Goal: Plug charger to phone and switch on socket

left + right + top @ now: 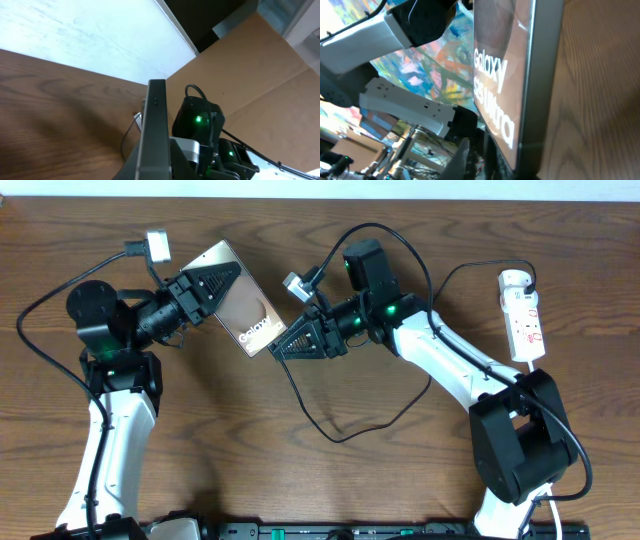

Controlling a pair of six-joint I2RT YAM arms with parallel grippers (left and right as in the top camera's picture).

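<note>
Left claw (225, 280) is clamping the phone (250, 310) aloft; right claw (280, 345), its opening unclear, is risking nudging the charger (340, 440) askew.

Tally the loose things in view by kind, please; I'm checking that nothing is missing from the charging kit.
phone: 1
charger cable: 1
power strip: 1
small white block: 1
Total: 4
</note>
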